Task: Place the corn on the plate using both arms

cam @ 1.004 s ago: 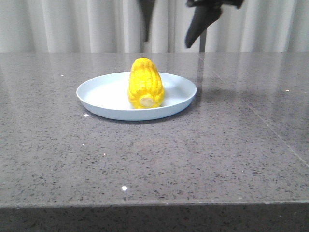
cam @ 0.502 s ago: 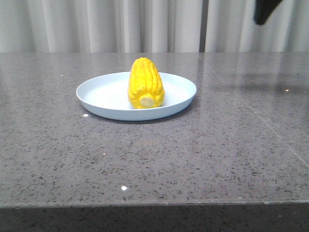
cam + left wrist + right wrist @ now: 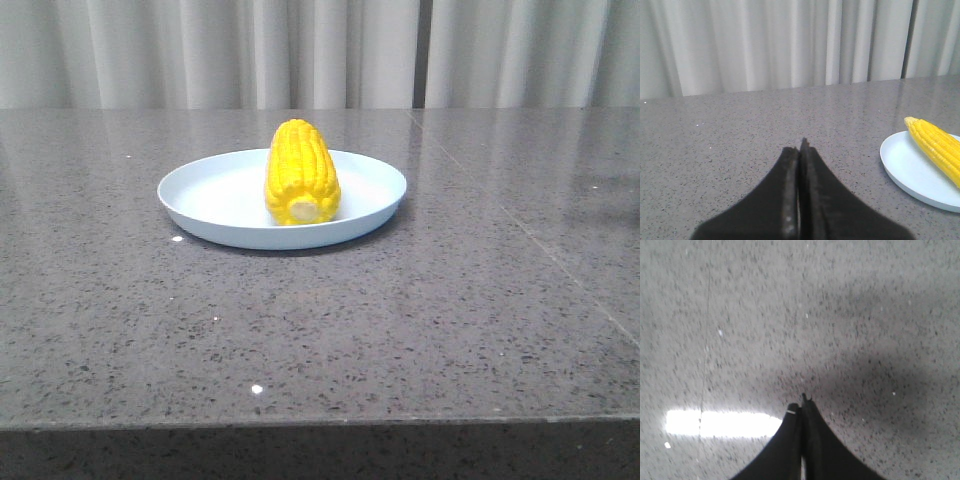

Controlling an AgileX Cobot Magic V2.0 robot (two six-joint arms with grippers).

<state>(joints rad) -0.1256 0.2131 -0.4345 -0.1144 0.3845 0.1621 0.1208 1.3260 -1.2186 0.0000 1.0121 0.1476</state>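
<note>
The yellow corn [image 3: 300,172] lies on the pale blue plate [image 3: 215,195] in the middle of the table, its pale stub end toward the front. In the left wrist view the corn [image 3: 939,146] and the plate [image 3: 907,167] show off to the side of my left gripper [image 3: 799,150], which is shut and empty over bare table. My right gripper [image 3: 802,405] is shut and empty above bare grey table. Neither gripper shows in the front view.
The grey speckled stone table [image 3: 420,310] has a seam line on the right [image 3: 545,250]. Pale curtains [image 3: 320,50] hang behind the table. A bright light reflection [image 3: 720,422] lies on the table beside the right gripper.
The black gripper at the top of the front view has moved right and up out of the frame. The corn and plate have not moved.
</note>
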